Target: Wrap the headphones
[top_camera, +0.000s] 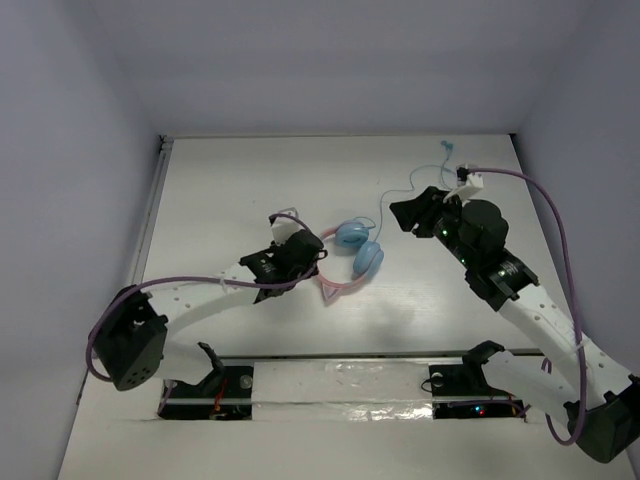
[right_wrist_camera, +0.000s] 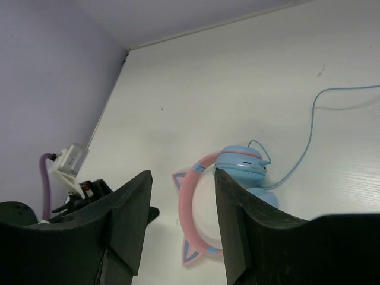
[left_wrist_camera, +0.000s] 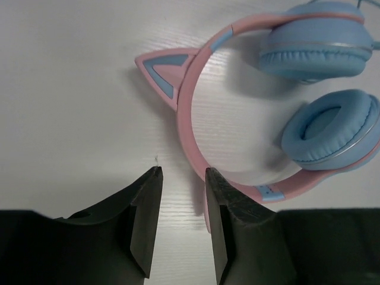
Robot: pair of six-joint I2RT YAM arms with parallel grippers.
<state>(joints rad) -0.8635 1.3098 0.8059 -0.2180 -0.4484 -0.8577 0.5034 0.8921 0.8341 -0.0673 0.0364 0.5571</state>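
Headphones [top_camera: 352, 258]: lying flat, cable [right_wrist_camera: 310, 127] trailing loose beyond them. Left gripper [left_wrist_camera: 182, 172]: jaws apart, empty, just beside the headband [left_wrist_camera: 189, 119]. Right gripper [right_wrist_camera: 181, 173]: jaws apart, empty, near their cable side. Best: pin headband, then take cable near the cup

Bench [top_camera: 250, 190]: white top with a faint wood grain, walled on three sides. One item on it. Headphones [top_camera: 352, 258] lie flat near the middle. The two light blue ear cups [left_wrist_camera: 332, 130] sit just beside each other, pads showing in the left wrist view. The pink headband [left_wrist_camera: 190, 119] curves toward the near side, with one cat ear [left_wrist_camera: 163, 71] flat on the surface. A thin blue cable [right_wrist_camera: 310, 127] runs loose from the far cup across the bench toward the far right corner.
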